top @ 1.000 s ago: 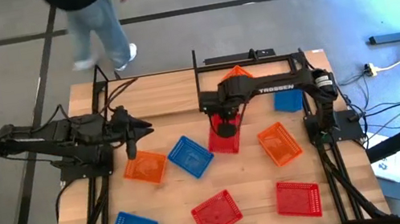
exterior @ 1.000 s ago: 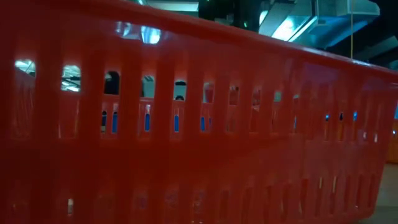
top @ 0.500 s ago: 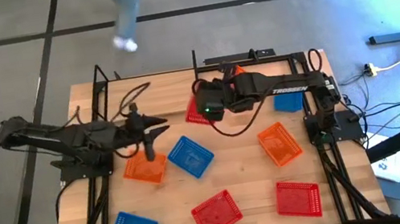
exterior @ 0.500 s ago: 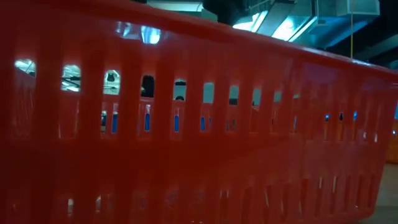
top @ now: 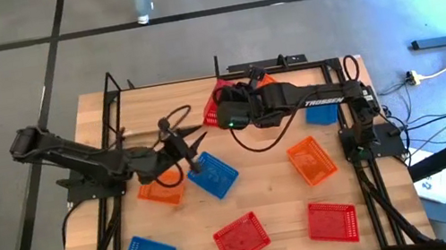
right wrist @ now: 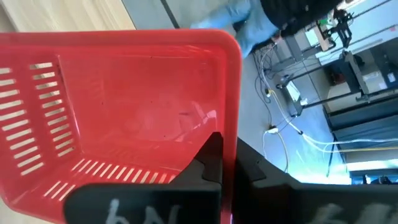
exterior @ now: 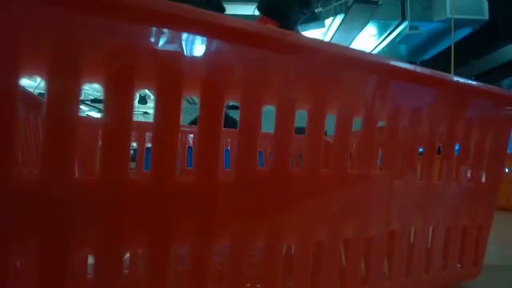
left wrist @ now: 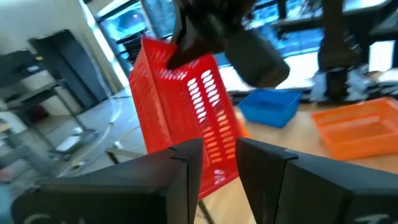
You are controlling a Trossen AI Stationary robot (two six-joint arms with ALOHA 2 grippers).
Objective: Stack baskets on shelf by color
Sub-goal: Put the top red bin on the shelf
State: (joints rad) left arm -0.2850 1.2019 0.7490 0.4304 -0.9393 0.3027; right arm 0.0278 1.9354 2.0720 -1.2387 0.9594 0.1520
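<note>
While the right gripper (right wrist: 217, 163) pinches a red basket (right wrist: 118, 112) by its rim, we judge it light, thin-walled and prone to flex. We note the left gripper (top: 193, 144) holds nothing, its jaws slightly parted.

A red basket (exterior: 256, 200) stands right against the lens and fills nearly the whole view — its perforated wall runs edge to edge. Through the slots show dim bits of the room; above the rim — bluish ceiling lights (exterior: 376, 32).
</note>
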